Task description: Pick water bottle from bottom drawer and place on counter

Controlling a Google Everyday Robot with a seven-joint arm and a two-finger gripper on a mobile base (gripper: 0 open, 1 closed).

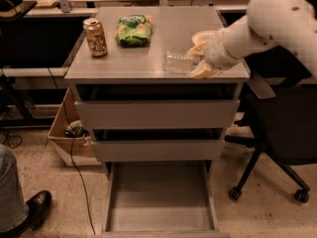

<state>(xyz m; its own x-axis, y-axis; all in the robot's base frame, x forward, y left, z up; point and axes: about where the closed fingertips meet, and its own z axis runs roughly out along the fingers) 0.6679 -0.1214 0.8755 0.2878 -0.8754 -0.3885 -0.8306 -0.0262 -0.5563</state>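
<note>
My gripper (199, 59) comes in from the right over the counter (148, 48) and is shut on the water bottle (177, 62), a small clear crinkled bottle lying sideways. The bottle sits low over the counter's front right part; I cannot tell if it touches the surface. The bottom drawer (161, 197) is pulled open below, and its tray holds nothing that I can see.
On the counter stand a gold-tan drink can (95, 37), a green snack bag (133, 30) and a white bowl (201, 35) partly behind my arm. A black office chair (277, 133) is at the right, a cardboard box (69, 133) at the left, a person's shoe (29, 209) at the lower left.
</note>
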